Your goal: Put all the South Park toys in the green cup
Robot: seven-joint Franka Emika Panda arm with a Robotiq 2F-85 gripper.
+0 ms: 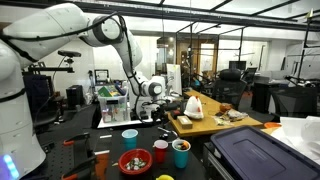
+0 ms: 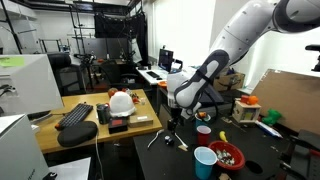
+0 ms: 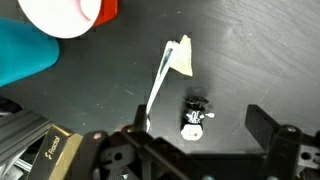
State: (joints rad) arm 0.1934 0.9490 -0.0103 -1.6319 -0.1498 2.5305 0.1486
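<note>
1. Gripper (image 3: 180,140) hangs low over the black tabletop (image 3: 265,50), jaws spread as wide as they go, nothing in them
2. Small South Park toy (image 3: 195,116) lies on the tabletop at lower centre of the wrist view, roughly in the gap between the jaws; looks untouched
3. Green cup (image 3: 22,50) is at upper left of the wrist view and stands upright at bottom centre in an exterior view (image 1: 181,152). It is just beside the red cup (image 3: 65,12) and apart from the toy
4. Step in hand, my read: grasp the toy. Centre the jaws on the figure, come straight down until the tips are near the surface, close gently. It is tiny and could tip or squirt out
5. White stick (image 3: 160,75) with a pale yellow tag lies just up-left of the toy, so keep that jaw off it or both get pinched
6. For the drop later, release right over the green cup's mouth; the red cup next to it is the easy wrong target
7. Materials: the toy looks like hard moulded plastic, black and white, lumpy. The green cup is plain smooth teal plastic, round. The red cup is glossy with a white inside. The tabletop is matte and dark
8. Light-blue cup (image 1: 130,136) and a red bowl (image 1: 121,161) of white and green bits sit at the bottom of an exterior view, out of the way
</note>
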